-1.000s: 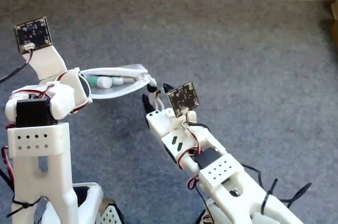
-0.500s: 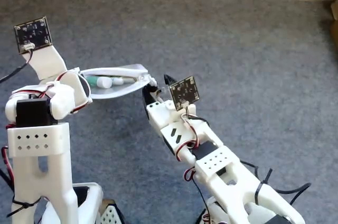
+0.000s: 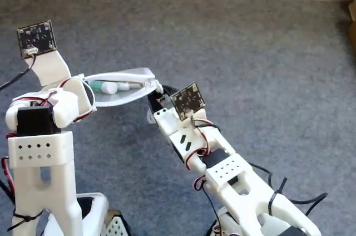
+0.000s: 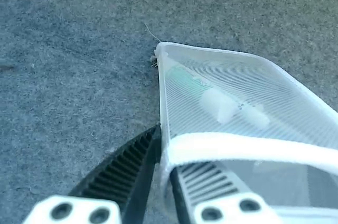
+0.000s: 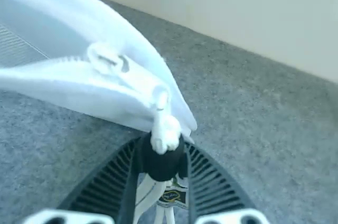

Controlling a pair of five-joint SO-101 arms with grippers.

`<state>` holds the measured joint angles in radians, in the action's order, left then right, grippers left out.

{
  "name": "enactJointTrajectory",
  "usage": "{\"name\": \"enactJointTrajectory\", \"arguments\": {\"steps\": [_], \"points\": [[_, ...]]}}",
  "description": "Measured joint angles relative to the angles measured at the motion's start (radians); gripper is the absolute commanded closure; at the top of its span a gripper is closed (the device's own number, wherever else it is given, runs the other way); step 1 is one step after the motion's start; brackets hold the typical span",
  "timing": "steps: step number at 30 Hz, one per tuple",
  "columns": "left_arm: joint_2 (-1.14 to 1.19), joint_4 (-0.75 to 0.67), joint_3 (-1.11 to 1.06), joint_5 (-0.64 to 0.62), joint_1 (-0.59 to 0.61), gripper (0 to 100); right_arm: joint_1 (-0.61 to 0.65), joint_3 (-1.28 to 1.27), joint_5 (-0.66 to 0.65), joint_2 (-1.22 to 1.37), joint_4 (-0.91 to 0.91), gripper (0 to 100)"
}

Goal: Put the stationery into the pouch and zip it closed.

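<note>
Judged to be at the closing step: stationery already lying inside the white mesh pouch (image 3: 119, 85), among it a green-and-white pen (image 3: 105, 86) with some white pieces just beside it.

Holding one end of the pouch with the left end effector (image 4: 165, 150), pressed together on the white edge band. Hard to tell whether the far corner touches the grey carpet-like desk (image 3: 250, 52) or hangs just over it.

At the opposite end, clamped with the right end effector (image 5: 158, 155) on the black-and-white zip pull (image 5: 163, 139), near the white slider (image 5: 108, 61). From above, mouth of the pouch open along most of its length.

Next, probably: to draw the pull along the zip toward the left end effector, in line with the teeth, while holding the other end firm against it. Calls for a steady grip, since such a small pull seems easy to lose. Calls also for checking that nothing lies across the teeth.
</note>
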<state>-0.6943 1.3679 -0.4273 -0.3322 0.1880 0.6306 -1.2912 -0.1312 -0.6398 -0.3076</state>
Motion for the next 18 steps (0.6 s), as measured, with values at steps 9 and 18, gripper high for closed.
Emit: {"name": "enactJointTrajectory", "arguments": {"steps": [9, 18], "points": [[0.0, 0.0, 0.0, 0.008, 0.0, 97, -0.003, 0.0, -0.072, 0.0, -0.017, 99.4], [0.015, 0.0, -0.012, 0.021, 0.003, 84, -0.011, 0.0, -0.077, -0.026, 0.011, 99.4]]}}
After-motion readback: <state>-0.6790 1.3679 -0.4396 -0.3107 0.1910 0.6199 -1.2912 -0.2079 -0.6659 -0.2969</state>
